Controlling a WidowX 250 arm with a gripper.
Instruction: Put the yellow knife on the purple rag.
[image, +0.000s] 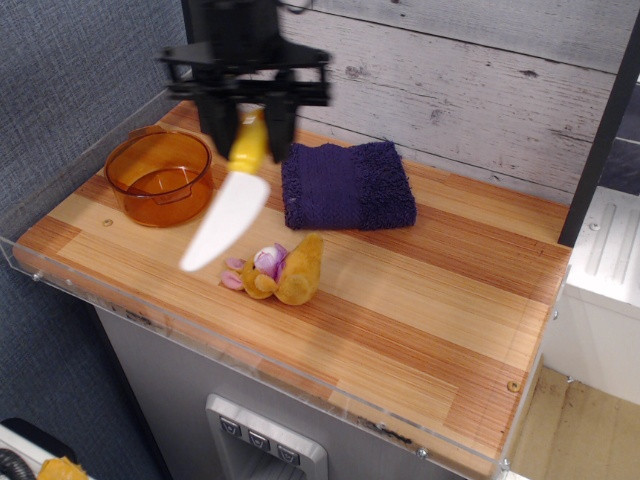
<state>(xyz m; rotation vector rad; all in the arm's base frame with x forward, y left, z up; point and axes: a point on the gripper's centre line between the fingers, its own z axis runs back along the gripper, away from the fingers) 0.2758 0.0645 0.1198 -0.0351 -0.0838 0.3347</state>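
My gripper (246, 125) is shut on the yellow handle of the yellow knife (230, 207) and holds it in the air. The white blade points down and to the left. The knife hangs over the wood between the orange pot and the purple rag (346, 185), just left of the rag's left edge. The rag lies flat at the back middle of the table with nothing on it. The gripper and knife are motion-blurred.
A clear orange pot (160, 175) stands at the back left. A yellow-orange plush toy (279, 271) lies in front of the rag. A black post (208, 70) rises behind the gripper. A clear plastic rim (240, 350) edges the table (440, 300).
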